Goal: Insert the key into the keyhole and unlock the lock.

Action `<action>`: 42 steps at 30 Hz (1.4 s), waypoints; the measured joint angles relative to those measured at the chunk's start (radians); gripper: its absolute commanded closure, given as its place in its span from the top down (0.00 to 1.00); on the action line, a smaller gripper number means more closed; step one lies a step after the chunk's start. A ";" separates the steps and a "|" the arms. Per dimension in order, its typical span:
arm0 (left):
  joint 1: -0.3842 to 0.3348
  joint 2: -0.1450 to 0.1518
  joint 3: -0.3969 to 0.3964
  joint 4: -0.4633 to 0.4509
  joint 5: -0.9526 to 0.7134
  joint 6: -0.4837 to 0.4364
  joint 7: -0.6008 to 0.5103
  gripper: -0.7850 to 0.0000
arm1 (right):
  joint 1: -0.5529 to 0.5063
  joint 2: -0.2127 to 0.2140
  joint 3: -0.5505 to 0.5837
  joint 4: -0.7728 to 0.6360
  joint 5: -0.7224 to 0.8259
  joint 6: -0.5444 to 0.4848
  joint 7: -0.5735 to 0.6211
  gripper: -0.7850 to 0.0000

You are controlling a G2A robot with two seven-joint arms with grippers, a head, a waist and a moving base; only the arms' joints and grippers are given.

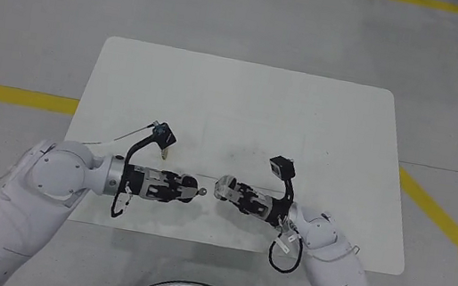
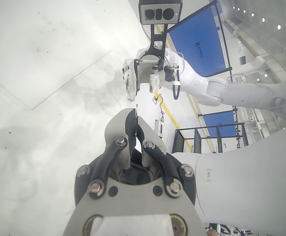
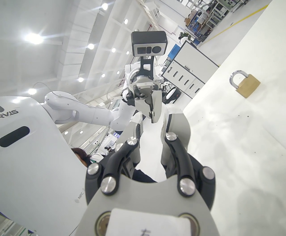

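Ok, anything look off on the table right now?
Nothing spilled or damaged. The padlock lies unheld on the table, shackle closed; the left gripper pinches the key, the right gripper is open and empty.

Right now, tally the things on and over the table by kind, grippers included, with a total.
Padlock: 1
Key: 1
Grippers: 2 (left gripper shut on the key, right gripper open)
Total: 4
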 measured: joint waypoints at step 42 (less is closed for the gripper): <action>-0.064 0.019 0.073 0.015 0.001 0.119 0.041 1.00 | 0.049 0.015 -0.063 0.029 0.013 0.026 0.028 0.00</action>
